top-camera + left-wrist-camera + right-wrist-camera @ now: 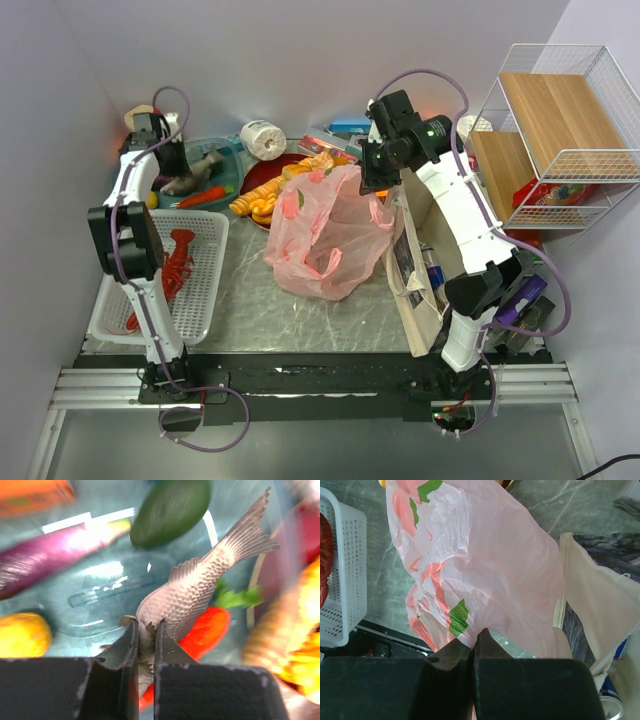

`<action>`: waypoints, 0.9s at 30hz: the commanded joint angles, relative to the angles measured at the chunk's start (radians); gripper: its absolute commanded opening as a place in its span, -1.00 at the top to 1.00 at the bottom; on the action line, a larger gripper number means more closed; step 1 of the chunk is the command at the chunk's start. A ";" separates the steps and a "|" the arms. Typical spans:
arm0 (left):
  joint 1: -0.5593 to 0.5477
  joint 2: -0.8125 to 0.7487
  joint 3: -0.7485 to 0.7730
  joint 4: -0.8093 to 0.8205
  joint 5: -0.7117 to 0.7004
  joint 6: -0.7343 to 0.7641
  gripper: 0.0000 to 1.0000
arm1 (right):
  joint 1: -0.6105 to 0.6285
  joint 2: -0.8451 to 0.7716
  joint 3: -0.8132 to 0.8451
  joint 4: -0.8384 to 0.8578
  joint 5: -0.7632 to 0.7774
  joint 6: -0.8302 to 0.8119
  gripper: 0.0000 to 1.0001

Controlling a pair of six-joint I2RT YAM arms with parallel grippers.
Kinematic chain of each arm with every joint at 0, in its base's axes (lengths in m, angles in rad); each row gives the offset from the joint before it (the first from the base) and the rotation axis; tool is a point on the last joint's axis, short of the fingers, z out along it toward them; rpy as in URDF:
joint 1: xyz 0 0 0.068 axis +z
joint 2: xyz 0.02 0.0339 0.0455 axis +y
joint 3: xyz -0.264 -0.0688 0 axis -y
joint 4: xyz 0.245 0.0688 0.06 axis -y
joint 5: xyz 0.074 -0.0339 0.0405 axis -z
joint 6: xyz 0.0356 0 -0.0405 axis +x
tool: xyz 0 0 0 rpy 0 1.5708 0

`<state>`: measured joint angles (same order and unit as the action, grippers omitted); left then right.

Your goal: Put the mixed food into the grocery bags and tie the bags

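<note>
My left gripper (180, 178) (146, 630) is shut on a grey toy fish (195, 587) over a teal tray (228, 152) at the back left. In the left wrist view a purple eggplant (45, 557), a dark green vegetable (170, 510), a yellow lemon (22, 635) and an orange carrot (212, 627) lie in that tray. My right gripper (372, 180) (473, 642) is shut on the top edge of the pink plastic bag (325, 235) (485, 565) and holds it up. The beige canvas tote (425, 255) (590, 590) stands to the right of the bag, with a can (612, 707) inside.
A white basket (205, 275) with a red lobster (178, 262) sits at the front left. A red plate of golden breads (272, 192) lies behind the pink bag. A paper roll (263, 138) stands at the back. A wire rack (560, 130) fills the right side.
</note>
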<state>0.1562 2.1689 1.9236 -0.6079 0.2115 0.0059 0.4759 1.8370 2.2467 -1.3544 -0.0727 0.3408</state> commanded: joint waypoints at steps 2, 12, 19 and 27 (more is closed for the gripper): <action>-0.023 -0.208 -0.020 0.134 0.042 -0.107 0.98 | -0.016 0.010 0.070 -0.209 0.001 -0.026 1.00; -0.309 -0.585 -0.273 0.351 0.350 -0.312 0.98 | -0.025 0.013 0.054 -0.178 -0.030 -0.037 1.00; -0.596 -0.708 -0.388 0.450 0.453 -0.465 0.98 | -0.043 0.015 0.021 -0.193 -0.036 0.001 1.00; -0.693 -0.752 -0.601 0.522 0.508 -0.445 0.98 | -0.076 -0.021 -0.004 -0.127 -0.147 0.056 1.00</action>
<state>-0.5198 1.4372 1.4067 -0.1822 0.6571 -0.4244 0.4164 1.8496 2.2135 -1.3563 -0.1520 0.3595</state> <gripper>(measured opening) 0.107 0.009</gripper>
